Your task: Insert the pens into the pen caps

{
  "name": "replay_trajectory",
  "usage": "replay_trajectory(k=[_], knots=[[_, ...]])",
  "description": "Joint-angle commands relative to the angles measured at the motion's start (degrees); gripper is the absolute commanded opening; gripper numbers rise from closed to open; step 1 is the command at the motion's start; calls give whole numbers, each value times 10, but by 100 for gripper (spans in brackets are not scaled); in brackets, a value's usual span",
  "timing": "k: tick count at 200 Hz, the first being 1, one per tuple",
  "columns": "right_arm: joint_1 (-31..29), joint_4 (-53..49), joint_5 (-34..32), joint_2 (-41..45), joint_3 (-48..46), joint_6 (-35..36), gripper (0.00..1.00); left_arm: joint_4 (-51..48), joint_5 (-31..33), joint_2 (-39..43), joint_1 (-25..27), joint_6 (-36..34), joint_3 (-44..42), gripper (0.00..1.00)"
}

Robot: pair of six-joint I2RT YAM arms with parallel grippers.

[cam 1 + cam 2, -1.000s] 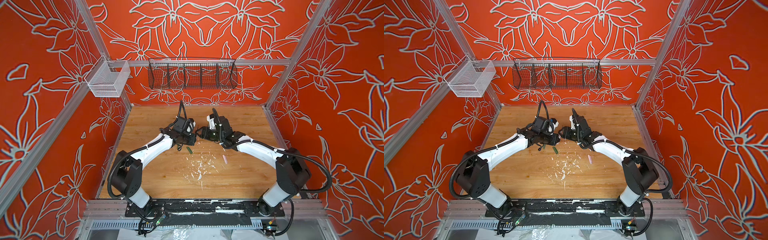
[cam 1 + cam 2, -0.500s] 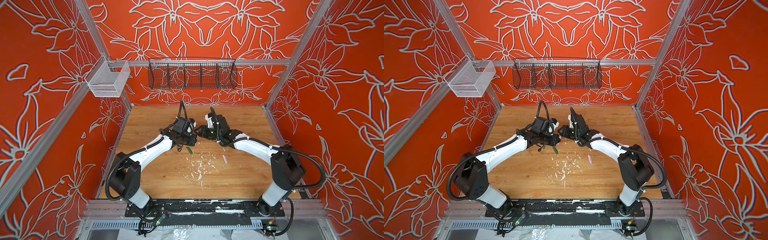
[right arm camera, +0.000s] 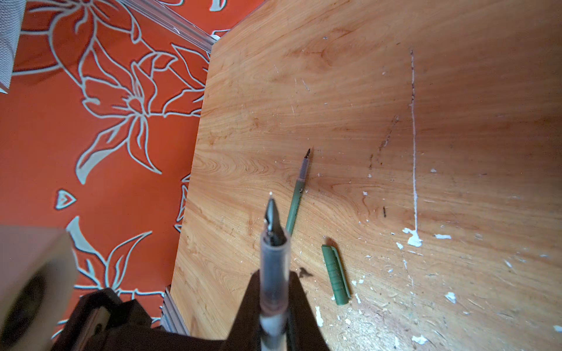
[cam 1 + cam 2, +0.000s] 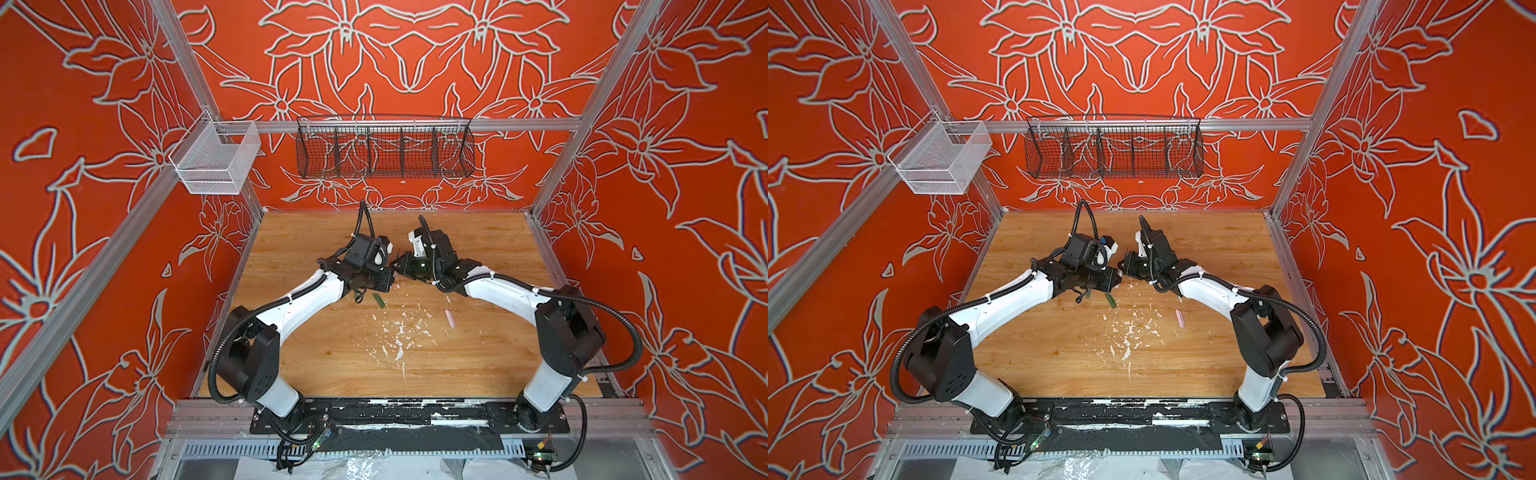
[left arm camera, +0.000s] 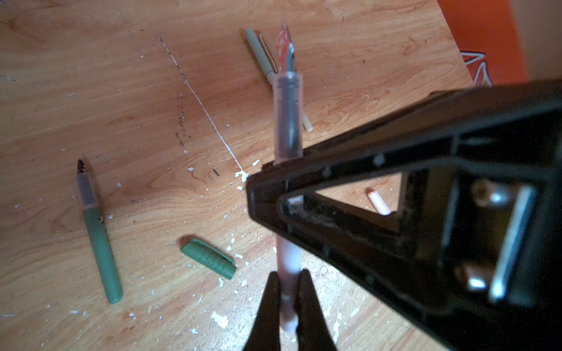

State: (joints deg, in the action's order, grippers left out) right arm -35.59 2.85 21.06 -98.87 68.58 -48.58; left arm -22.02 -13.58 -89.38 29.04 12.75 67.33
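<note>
the left hand point(image 5: 288, 275) is still clamped on the tail end of the pale pink pen point(image 5: 287, 121), fingers touching both sides, nib pointing away. the change: the right hand point(image 3: 273, 281) has swung in and shut on the same pen just behind its clear grip section, so both hands now hold it above the surface point(image 4: 478, 353). this looks like a handover, probably freeing one hand to fetch a cap. lying apart on the surface are the dark green pen point(image 5: 98, 240), the dark green cap point(image 5: 209, 258) and, further right, the pale pink cap point(image 4: 449, 318). only a grey-green pen, also on the surface, is capped so far. the white mesh basket point(image 4: 216, 162) and black wire basket point(image 4: 384, 149), both on the rails, show nothing inside.
</note>
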Motion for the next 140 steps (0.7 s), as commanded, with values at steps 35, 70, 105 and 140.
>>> replay_trajectory(k=[35,70,105,140], knots=[[2,28,6,39,-32,-17,3,39,-29,30,5,-7,-25,37],[2,48,17,51,-47,-33,2,59,-28,34,5,-3,-38,35],[1,75,30,55,-67,-54,2,74,-47,33,5,2,-43,30],[2,85,35,57,-74,-58,2,73,-48,29,5,5,-41,22]])
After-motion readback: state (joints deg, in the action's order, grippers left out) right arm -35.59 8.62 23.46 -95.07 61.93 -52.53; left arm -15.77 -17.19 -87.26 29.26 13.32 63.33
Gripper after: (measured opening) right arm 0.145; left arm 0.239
